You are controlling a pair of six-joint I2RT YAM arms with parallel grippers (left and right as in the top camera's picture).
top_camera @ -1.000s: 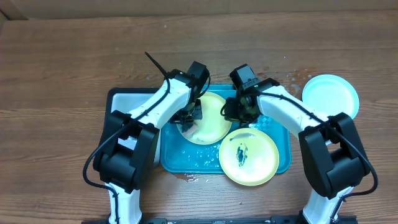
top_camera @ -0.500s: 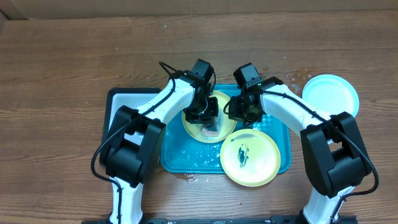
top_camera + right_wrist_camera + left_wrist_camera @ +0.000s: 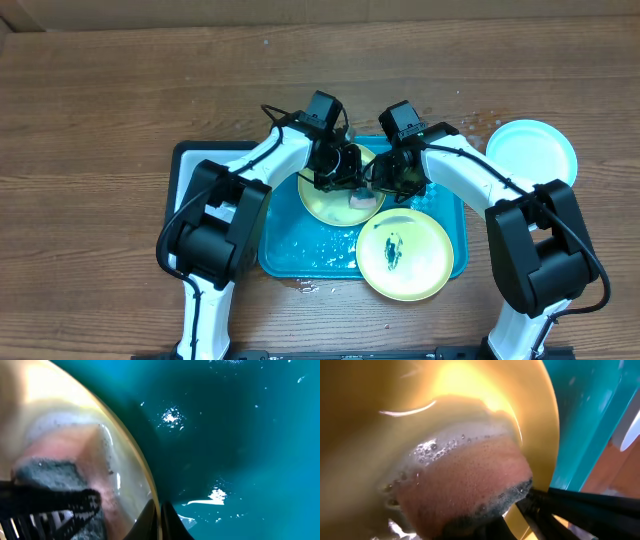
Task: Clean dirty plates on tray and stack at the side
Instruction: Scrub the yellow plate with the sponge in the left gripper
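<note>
Pink sponge (image 3: 465, 485) pinched in left claw (image 3: 347, 182) rests on yellow plate (image 3: 320, 205); right claw (image 3: 159, 517) apparently grips its rim.

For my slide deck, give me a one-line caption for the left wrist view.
Soapy pink sponge pressed on the yellow-green plate, teal tray beyond.

A robot test bench is serving as a mock dishwashing station.

A left arm (image 3: 265, 165) and a right arm (image 3: 470, 175), white with black joints, are reaching in from the near edge of a wood-grain worktop (image 3: 100, 100), which is suggesting a lab or workshop. Washing-up props are lying on it: a wet teal tray (image 3: 300, 255), a black-rimmed white tray (image 3: 195, 160), a light blue plate (image 3: 532, 152), and two yellow-green plates (image 3: 325, 200). The left end effector (image 3: 342, 183) is pressing a foamy sponge (image 3: 465, 490) onto one of the yellow-green plates while the right end effector (image 3: 385, 180) is pinching its rim.
</note>
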